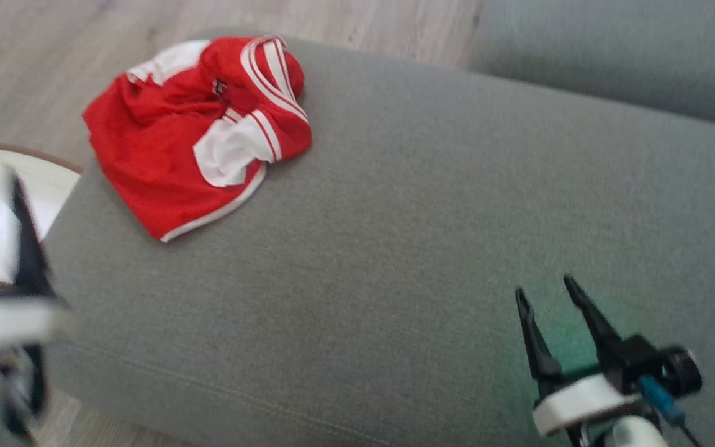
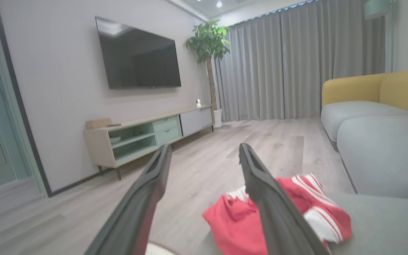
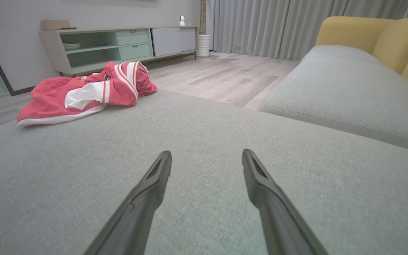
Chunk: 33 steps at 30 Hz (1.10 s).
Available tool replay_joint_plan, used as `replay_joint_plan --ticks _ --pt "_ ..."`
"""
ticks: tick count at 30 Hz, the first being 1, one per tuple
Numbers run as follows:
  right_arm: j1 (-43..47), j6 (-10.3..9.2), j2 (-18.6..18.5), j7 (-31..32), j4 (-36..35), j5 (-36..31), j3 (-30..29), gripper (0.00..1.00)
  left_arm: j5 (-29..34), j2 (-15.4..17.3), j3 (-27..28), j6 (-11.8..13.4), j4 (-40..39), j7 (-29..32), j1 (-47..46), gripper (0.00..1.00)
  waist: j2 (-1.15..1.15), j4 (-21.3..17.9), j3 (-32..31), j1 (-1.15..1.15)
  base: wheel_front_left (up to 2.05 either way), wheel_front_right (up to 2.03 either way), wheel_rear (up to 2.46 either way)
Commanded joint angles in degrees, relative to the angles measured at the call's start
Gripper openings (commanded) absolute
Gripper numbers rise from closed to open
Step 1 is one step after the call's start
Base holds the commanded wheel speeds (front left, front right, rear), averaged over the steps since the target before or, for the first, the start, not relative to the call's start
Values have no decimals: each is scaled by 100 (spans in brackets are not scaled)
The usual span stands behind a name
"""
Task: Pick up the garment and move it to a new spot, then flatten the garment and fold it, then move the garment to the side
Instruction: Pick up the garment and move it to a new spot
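Our left gripper hangs off the left edge of the grey cushion, jaws spread wide and empty. The red-and-white garment lies crumpled at the cushion's far left corner, and one side seems to overhang the edge. Our right gripper, also spread and empty, hovers over bare cushion well apart from the garment.

We judge the left arm to be the nearer one. We should pinch a raised fold rather than the thin hem, so nothing trails. The head view gives the garment's outline from above. The left wrist view shows it just beyond the fingers. The right wrist view shows how low the heap sits.
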Motion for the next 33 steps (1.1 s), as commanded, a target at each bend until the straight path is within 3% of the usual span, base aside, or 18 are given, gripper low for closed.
replay_joint_plan --ticks 1,5,10,18,25,31,32,33 --pt "-364 22 -49 23 -257 -87 105 100 -73 316 344 -57 -192 133 -659 100 0 -142 232 0 0 0 0" --pt "-556 22 -49 172 -441 -281 152 100 -237 789 486 -280 393 570 -1586 100 0 -349 598 0 0 0 0" --pt "-784 22 -49 399 -743 -548 200 100 -456 1142 507 -518 1562 1047 -2476 100 0 -651 1167 0 0 0 0" --pt "-972 22 -49 687 -1244 -924 146 100 -1053 871 394 -902 3370 1477 -3445 100 0 -883 2022 0 0 0 0" --pt "-1028 22 -49 801 -1529 -1046 154 100 -1357 559 351 -975 4785 1726 -3853 100 0 -945 2464 0 0 0 0" --pt "-1032 22 -49 814 -1618 -1079 102 100 -1645 414 436 -1105 5552 1851 -4058 100 0 -936 2620 0 0 0 0" --pt "-1036 22 -49 813 -1619 -1079 99 100 -1696 391 438 -1151 5645 1888 -4082 90 0 -935 2629 0 0 0 0" --pt "-1040 22 -49 813 -1618 -1078 98 100 -1733 378 434 -1192 5717 1904 -4108 66 0 -933 2636 0 0 0 0"
